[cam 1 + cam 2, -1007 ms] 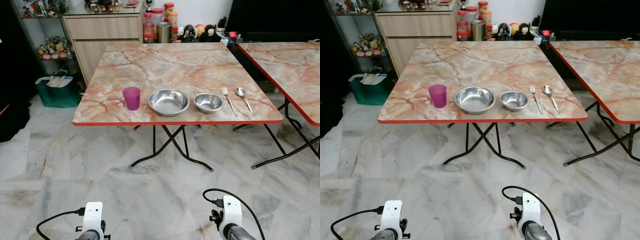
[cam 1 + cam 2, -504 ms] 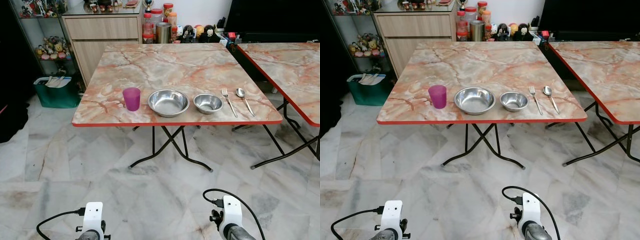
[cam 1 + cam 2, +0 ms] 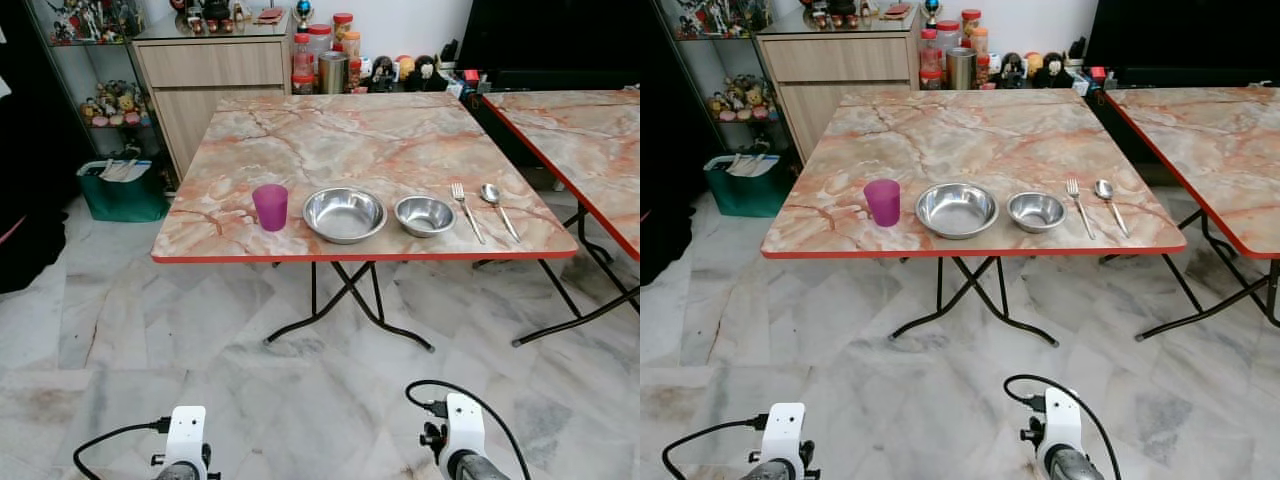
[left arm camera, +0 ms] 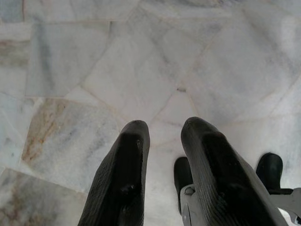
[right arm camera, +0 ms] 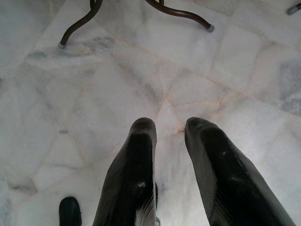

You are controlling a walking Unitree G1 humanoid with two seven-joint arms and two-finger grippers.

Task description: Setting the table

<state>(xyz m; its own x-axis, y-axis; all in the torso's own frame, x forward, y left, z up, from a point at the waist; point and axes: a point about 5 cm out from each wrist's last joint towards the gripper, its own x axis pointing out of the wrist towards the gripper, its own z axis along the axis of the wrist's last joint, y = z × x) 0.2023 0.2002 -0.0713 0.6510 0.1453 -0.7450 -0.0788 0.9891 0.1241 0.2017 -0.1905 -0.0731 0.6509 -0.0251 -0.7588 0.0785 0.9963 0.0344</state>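
Note:
A marble-patterned folding table (image 3: 330, 130) with a red edge stands ahead of me. Along its near edge sit a purple cup (image 3: 270, 206), a large steel bowl (image 3: 344, 214), a smaller steel bowl (image 3: 424, 214), a fork (image 3: 466, 211) and a spoon (image 3: 497, 205), in a row from left to right. Both arms hang low, far short of the table. My left gripper (image 4: 164, 125) is open over the marble floor with nothing between its fingers. My right gripper (image 5: 170, 123) is open too, above floor tiles near the table's black leg (image 5: 75, 28).
A second marble table (image 3: 590, 130) stands close on the right, with a narrow gap between the two. Behind are a wooden cabinet (image 3: 215, 70) with jars (image 3: 320, 55) beside it and a green bin (image 3: 122, 190) at the left. Open marble floor (image 3: 300, 380) lies between me and the table.
The whole picture has shifted a little down and to the right, so the camera has moved. Nothing on the table has moved, and both arms still hang.

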